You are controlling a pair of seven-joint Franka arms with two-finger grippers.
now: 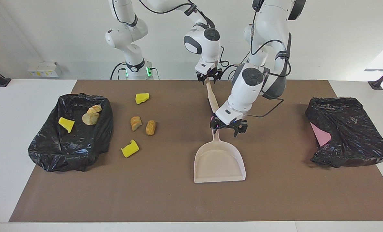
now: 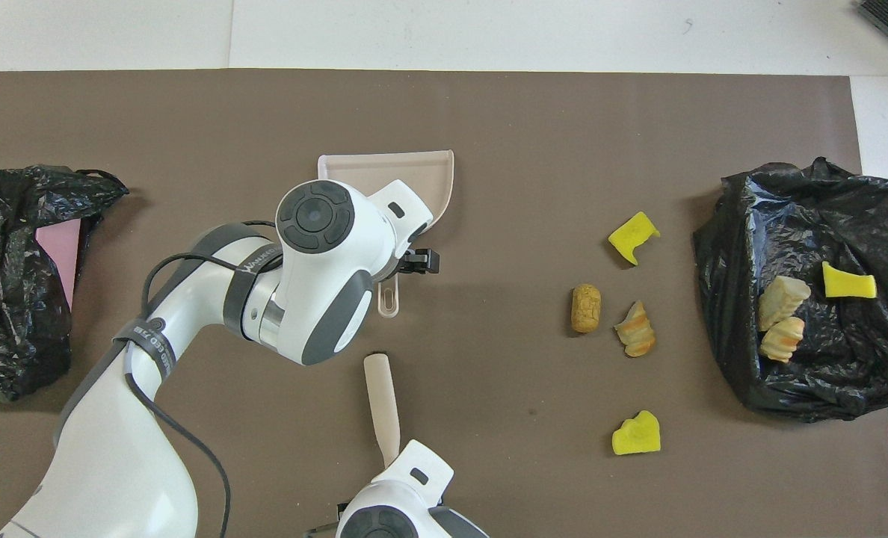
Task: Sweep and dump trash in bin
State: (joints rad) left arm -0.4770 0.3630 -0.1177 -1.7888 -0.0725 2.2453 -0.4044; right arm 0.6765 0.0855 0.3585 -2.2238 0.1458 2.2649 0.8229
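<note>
Two yellow chunks (image 1: 142,98) (image 1: 130,149) and two tan lumps (image 1: 135,122) (image 1: 150,127) of trash lie on the brown mat beside the black-bagged bin (image 1: 49,154). A yellow chunk (image 1: 66,124) and two tan lumps (image 1: 90,119) lie in the bin. The beige dustpan (image 1: 219,162) lies mid-table. My left gripper (image 1: 227,127) is open, low over the end of the dustpan's handle (image 2: 389,299). The beige brush (image 1: 212,100) lies nearer to the robots than the dustpan. My right gripper (image 1: 209,77) is open at the brush handle's end.
A second black bag (image 1: 349,132) with a pink thing in it lies at the left arm's end of the table. The brown mat (image 1: 275,199) covers most of the white table. The left forearm hides part of the dustpan in the overhead view (image 2: 429,175).
</note>
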